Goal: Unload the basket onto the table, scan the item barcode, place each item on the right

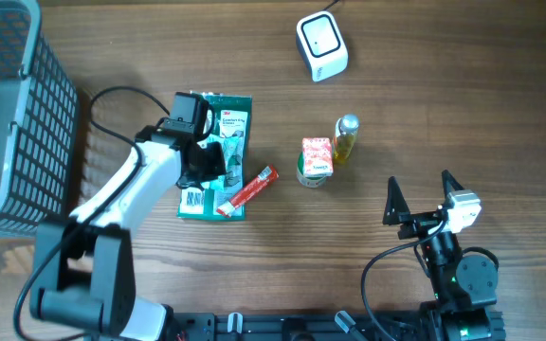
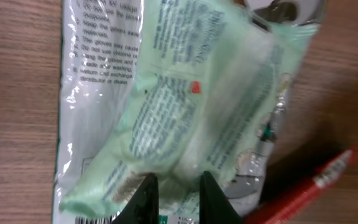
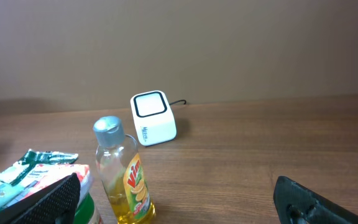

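Observation:
The item is a flat green-and-clear glove package (image 1: 230,128) lying on the table, its barcode (image 1: 194,200) at the near left corner. In the left wrist view a crumpled pale green wrapper lies on top of the package. My left gripper (image 1: 202,173) sits right over it, and its jaws (image 2: 178,183) stand a narrow gap apart with the wrapper's edge showing between them. The white scanner (image 1: 321,45) stands at the far side and shows in the right wrist view too (image 3: 153,118). My right gripper (image 1: 419,182) hovers wide open near the front right, holding nothing (image 3: 176,193).
A red sachet (image 1: 251,189) lies against the package's right edge. A yellow liquid bottle (image 1: 346,138) and a small orange-topped carton (image 1: 316,161) stand mid-table. A grey wire basket (image 1: 17,114) fills the left side.

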Available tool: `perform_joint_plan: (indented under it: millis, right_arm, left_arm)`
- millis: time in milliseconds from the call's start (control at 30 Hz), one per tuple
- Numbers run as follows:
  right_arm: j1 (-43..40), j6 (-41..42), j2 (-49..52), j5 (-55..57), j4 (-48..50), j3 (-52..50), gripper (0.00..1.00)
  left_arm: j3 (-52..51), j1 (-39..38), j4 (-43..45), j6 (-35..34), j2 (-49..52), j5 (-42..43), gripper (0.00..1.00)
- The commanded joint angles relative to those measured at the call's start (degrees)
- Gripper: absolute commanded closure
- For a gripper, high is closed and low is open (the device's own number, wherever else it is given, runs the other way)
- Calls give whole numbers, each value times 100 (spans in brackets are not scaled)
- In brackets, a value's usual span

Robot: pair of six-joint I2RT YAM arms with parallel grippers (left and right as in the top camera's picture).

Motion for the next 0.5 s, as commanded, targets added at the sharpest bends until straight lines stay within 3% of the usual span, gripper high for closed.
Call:
perform_joint_plan:
  millis: [0, 267, 400, 467]
  right_arm:
    - [-24, 20, -24, 26, 22, -4, 0]
    - [-24, 22, -24, 26, 20, -4, 0]
    - [-24, 20, -24, 26, 22, -4, 0]
    - [-24, 20, -24, 26, 22, -4, 0]
  left_arm:
    - [-105, 33, 59, 26, 369, -61, 80]
    - [245, 111, -131, 28, -20, -59, 79]
    - [695, 192, -201, 31, -603, -61, 67]
    - [758, 229, -166, 31, -824, -131, 55]
